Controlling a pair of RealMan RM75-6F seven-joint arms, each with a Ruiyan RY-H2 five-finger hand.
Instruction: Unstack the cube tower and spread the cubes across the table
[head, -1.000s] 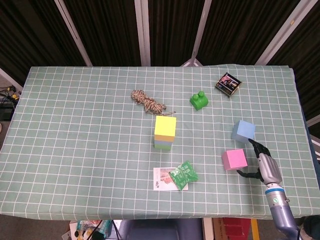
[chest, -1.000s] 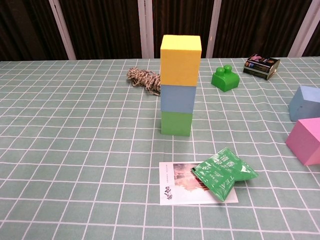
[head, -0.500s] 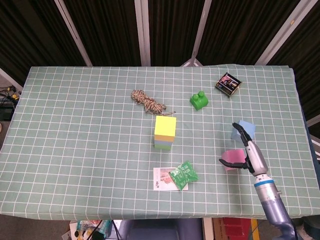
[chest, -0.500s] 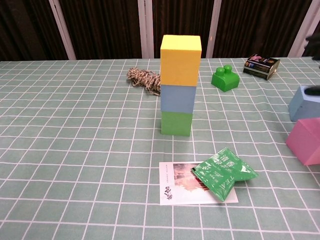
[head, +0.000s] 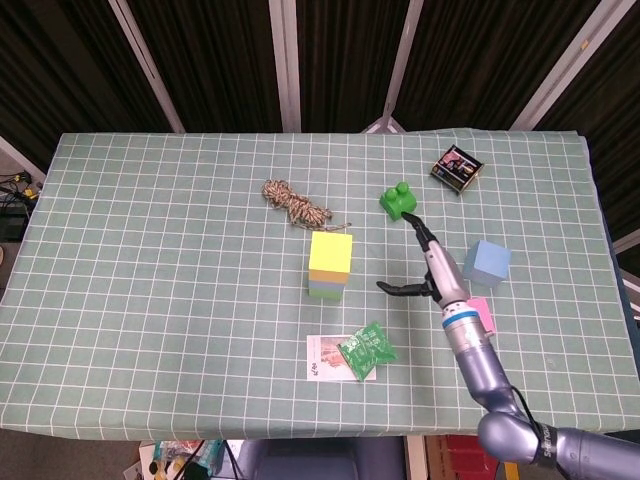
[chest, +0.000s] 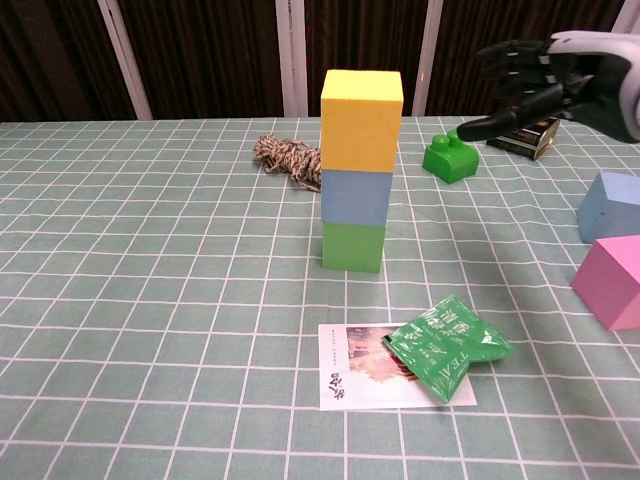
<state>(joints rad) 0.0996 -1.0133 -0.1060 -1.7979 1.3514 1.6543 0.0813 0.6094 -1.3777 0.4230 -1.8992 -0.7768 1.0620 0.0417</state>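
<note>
Head view: your right hand (head: 428, 268) is in the air between the tower and the loose blue cube (head: 487, 262), fingers apart, nothing in them.
Chest view: same right hand (chest: 560, 75) at top right, fingers spread and a bit curled, empty; wrist cut off by the frame edge.
Left hand: not visible in either view.
Tower: yellow cube (chest: 361, 120) on top, light blue cube (chest: 356, 209) in the middle, green cube (chest: 352, 246) at the bottom, standing mid-table; from above you only get the yellow top (head: 330, 254) and slivers of the lower two.
Pink cube: mostly hidden behind your forearm in head view, just an edge (head: 481, 312); cut off at the right edge in chest view (chest: 612, 283).
Loose blue cube, chest view: partly cut off at right (chest: 610, 205).
Other stuff: green brick (head: 399, 200), twine bundle (head: 294, 205), small box (head: 456, 167) at the back, green packet (chest: 445, 346) lying on a card (chest: 350, 375); print on card and box too small to read.
Table: green checked cloth (head: 150, 260).
</note>
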